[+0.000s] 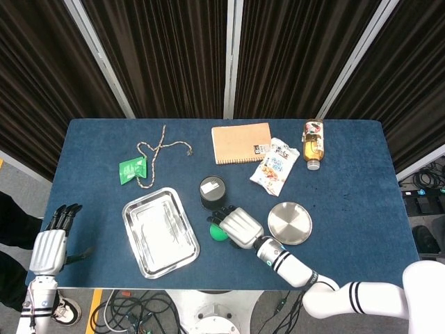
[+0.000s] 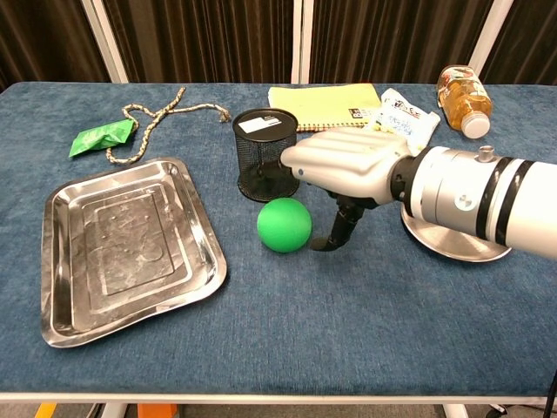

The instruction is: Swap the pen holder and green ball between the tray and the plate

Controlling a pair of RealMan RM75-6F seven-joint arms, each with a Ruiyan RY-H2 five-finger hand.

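Observation:
The green ball [image 2: 285,225] [image 1: 220,234] lies on the blue cloth between the steel tray [image 2: 122,248] [image 1: 160,232] and the round plate [image 2: 439,242] [image 1: 290,223], just in front of the black mesh pen holder [image 2: 265,155] [image 1: 213,193]. My right hand [image 2: 348,165] [image 1: 240,227] hovers over the ball's right side. Its fingers stretch flat toward the holder and its thumb points down beside the ball, holding nothing. Tray and plate are both bare. My left hand [image 1: 51,247] hangs off the table's left front corner with its fingers apart.
At the back lie a rope [image 1: 161,147], a green packet [image 1: 132,169], a notebook [image 1: 241,142], a snack bag [image 1: 275,165] and a bottle [image 1: 313,144]. My right forearm covers part of the plate in the chest view.

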